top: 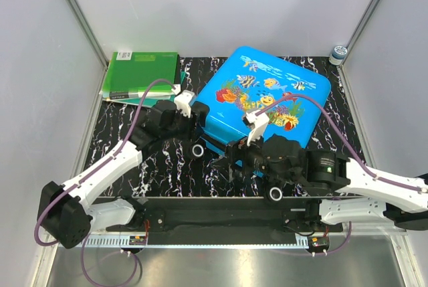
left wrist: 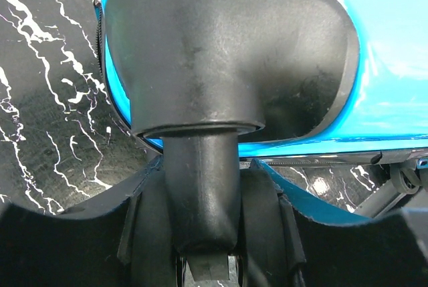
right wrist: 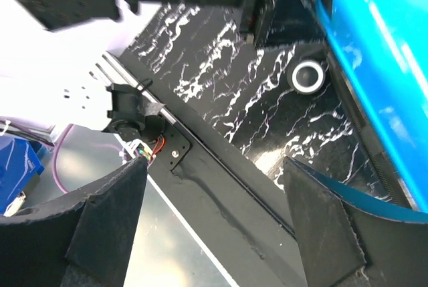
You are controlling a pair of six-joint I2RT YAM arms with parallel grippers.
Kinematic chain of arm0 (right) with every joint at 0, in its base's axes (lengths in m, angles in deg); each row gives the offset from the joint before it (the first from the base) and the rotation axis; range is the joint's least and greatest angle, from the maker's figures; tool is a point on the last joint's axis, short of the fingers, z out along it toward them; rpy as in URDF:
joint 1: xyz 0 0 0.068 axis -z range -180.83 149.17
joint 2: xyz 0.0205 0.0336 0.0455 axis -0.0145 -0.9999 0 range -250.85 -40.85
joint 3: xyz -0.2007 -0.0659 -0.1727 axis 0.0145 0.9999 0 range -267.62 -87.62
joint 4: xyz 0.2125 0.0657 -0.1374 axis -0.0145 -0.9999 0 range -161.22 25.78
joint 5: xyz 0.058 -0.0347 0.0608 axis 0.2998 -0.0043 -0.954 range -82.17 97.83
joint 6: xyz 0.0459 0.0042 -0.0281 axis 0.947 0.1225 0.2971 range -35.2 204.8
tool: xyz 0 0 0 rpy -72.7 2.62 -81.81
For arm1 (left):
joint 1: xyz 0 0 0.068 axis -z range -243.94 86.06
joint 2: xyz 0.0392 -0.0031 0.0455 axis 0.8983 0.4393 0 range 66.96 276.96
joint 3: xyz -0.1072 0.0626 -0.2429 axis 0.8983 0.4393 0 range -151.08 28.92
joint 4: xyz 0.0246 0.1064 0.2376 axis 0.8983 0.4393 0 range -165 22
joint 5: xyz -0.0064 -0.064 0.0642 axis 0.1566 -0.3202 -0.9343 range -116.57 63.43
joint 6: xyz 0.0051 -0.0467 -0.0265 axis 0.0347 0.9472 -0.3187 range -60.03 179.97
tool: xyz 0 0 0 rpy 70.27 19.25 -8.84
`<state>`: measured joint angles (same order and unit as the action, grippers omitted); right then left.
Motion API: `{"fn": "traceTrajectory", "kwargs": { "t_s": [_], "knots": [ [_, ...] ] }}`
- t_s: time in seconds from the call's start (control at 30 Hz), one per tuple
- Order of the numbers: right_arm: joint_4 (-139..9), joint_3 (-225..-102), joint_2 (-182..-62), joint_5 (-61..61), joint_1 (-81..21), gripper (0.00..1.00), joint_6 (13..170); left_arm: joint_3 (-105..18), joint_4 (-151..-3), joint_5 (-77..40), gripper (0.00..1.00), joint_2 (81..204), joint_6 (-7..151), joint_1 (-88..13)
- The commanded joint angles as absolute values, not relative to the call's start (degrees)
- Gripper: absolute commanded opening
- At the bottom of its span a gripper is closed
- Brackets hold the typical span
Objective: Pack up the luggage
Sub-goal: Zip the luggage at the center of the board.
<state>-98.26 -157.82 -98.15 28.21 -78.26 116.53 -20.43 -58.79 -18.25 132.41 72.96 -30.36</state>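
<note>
The luggage (top: 267,96) is a bright-blue suitcase with a fish print, lying shut and flat on the black marbled mat (top: 167,166). My left gripper (top: 194,114) is at its left corner. In the left wrist view the gripper (left wrist: 204,200) is shut on the stem of a black moulded fitting (left wrist: 221,66) on the blue shell (left wrist: 388,66). My right gripper (top: 231,156) hangs by the suitcase's near edge. It is open (right wrist: 214,186) with only the mat and the base rail between its fingers. A white-hubbed wheel (right wrist: 307,76) shows beside the shell (right wrist: 381,53).
Green folders (top: 140,73) lie stacked at the back left of the mat. A small round container (top: 339,53) stands at the back right corner. White walls close in the sides and back. The black base rail (top: 221,210) runs along the near edge.
</note>
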Motion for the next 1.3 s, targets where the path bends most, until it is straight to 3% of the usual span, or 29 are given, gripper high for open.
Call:
{"fn": "traceTrajectory", "kwargs": {
  "t_s": [0.0, 0.2, 0.47, 1.0, 1.27],
  "knots": [
    [-96.3, -152.9, -101.1, 30.1, -78.7, 0.88, 122.6, -31.3, -76.2, -10.2, 0.0, 130.5, 71.5, -27.9],
    [-97.7, -145.7, -104.8, 35.2, -78.8, 0.86, 135.5, -32.0, -76.1, -9.6, 0.0, 132.2, 71.3, -28.0],
    [-114.8, -147.2, -114.1, 45.3, -78.7, 0.85, 150.5, -31.6, -75.8, -10.2, 0.0, 132.2, 70.9, -28.0],
    [-125.1, -139.7, -111.0, 56.0, -75.9, 0.77, 167.9, -31.1, -75.6, -9.7, 0.0, 130.0, 70.8, -28.0],
    [-127.7, -139.6, -111.8, 62.1, -76.0, 0.66, 173.8, -30.7, -75.9, -9.3, 0.0, 129.5, 71.0, -28.0]
  ]
}}
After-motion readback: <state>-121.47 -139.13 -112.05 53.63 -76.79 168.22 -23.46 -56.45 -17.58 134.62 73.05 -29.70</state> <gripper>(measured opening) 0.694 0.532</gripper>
